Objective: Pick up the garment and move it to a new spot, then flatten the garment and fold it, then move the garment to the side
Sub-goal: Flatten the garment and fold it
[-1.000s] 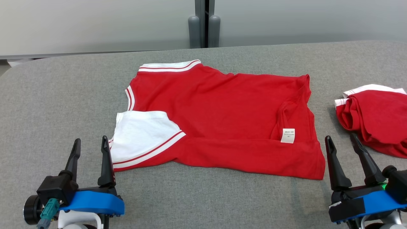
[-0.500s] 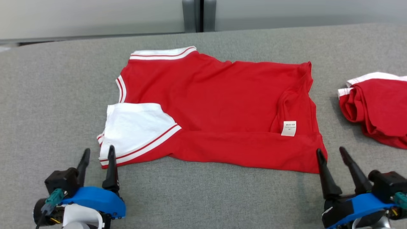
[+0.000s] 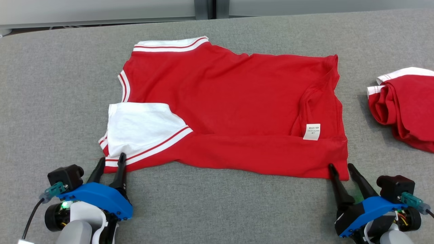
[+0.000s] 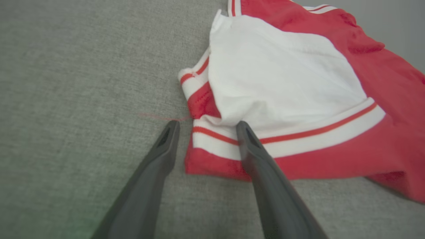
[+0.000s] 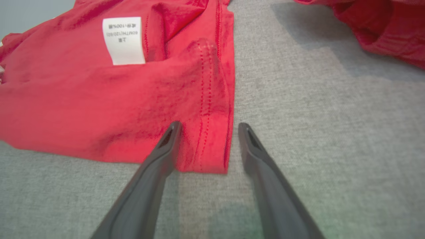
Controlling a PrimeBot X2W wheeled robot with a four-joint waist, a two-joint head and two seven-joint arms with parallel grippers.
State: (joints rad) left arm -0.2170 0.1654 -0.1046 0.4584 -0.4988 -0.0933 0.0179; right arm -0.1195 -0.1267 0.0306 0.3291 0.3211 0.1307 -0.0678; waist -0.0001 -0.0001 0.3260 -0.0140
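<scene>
Red garment (image 3: 230, 101) corners sit between the wide-parted, empty fingers of left gripper (image 3: 112, 158) and right gripper (image 3: 340, 166); catch every layer before pinching together.

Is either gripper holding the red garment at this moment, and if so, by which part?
Nothing is held. The left gripper stands open around the red garment's striped near corner, and the right gripper stands open around its near hem corner.

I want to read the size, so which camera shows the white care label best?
Right wrist view: the care label is close and large, its printed lines visible. The head view shows it small, print unreadable, on the garment.
</scene>
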